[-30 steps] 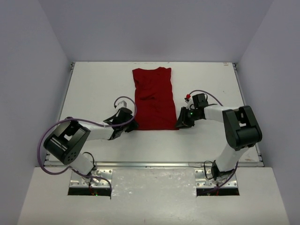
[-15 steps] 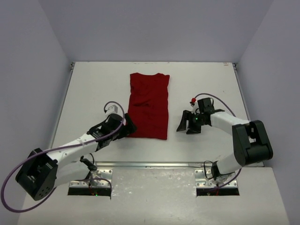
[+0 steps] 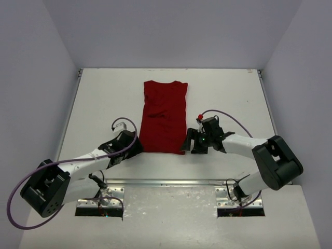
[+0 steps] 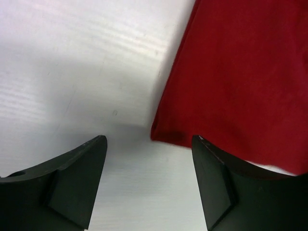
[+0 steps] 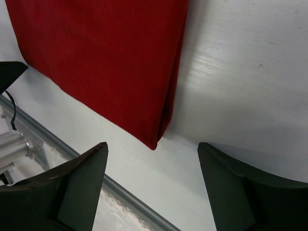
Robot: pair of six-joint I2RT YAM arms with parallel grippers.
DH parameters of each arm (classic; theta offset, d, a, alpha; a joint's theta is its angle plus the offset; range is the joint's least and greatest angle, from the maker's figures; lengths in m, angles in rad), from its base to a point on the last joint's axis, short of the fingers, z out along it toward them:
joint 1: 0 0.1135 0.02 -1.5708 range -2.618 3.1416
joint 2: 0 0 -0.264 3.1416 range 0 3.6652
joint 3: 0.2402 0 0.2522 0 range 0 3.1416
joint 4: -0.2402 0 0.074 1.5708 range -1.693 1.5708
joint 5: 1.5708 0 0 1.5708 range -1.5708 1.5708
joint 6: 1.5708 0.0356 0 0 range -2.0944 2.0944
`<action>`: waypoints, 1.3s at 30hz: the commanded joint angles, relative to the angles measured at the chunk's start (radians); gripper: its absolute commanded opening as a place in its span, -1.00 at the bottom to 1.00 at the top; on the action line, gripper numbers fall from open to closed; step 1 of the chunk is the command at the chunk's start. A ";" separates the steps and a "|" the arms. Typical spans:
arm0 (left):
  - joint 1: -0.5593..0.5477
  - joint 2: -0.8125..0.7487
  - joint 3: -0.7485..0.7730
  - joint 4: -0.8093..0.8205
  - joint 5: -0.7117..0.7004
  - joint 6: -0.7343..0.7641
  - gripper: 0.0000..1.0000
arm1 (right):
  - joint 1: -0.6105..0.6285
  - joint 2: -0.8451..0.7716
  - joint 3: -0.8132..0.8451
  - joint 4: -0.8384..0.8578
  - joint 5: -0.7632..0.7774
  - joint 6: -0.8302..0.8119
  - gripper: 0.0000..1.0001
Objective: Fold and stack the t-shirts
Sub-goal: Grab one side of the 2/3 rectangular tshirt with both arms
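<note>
The dark red t-shirt (image 3: 164,116) lies flat on the white table (image 3: 104,98), folded into a long narrow strip that runs from the far middle toward me. My left gripper (image 3: 136,147) sits open just off its near left corner. In the left wrist view that corner of the t-shirt (image 4: 240,72) lies just ahead of the left gripper (image 4: 148,144), with bare table between the fingers. My right gripper (image 3: 190,142) is open beside the near right corner. In the right wrist view the doubled corner of the t-shirt (image 5: 106,57) points into the right gripper (image 5: 153,151), untouched.
A metal rail (image 3: 171,181) runs along the table's near edge and also shows in the right wrist view as the rail (image 5: 53,142). Grey walls close in the table on the left, right and far sides. Purple cables loop off both arms.
Both grippers have opened and let go of the shirt's near corners. The shirt has shifted a little left. The right gripper swung out to the right, then came back to the near right corner.
</note>
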 commanded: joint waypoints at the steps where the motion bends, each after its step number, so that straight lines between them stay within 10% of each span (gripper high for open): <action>1: 0.014 0.083 -0.016 0.064 0.005 0.006 0.40 | 0.034 0.045 -0.005 0.005 0.142 0.061 0.53; 6: 0.019 0.089 -0.008 0.086 0.016 0.009 0.38 | 0.062 0.047 -0.029 0.020 0.177 0.096 -0.01; 15: 0.017 0.164 -0.042 0.180 0.100 0.021 -0.32 | 0.065 0.121 -0.049 0.109 0.118 0.123 -0.26; 20: 0.014 0.169 -0.088 0.252 0.152 0.019 -0.99 | 0.067 0.119 -0.069 0.130 0.093 0.128 -0.97; 39: -0.322 -0.314 -0.103 -0.004 0.099 -0.185 -0.99 | 0.074 -0.471 -0.204 -0.164 0.105 0.125 -0.97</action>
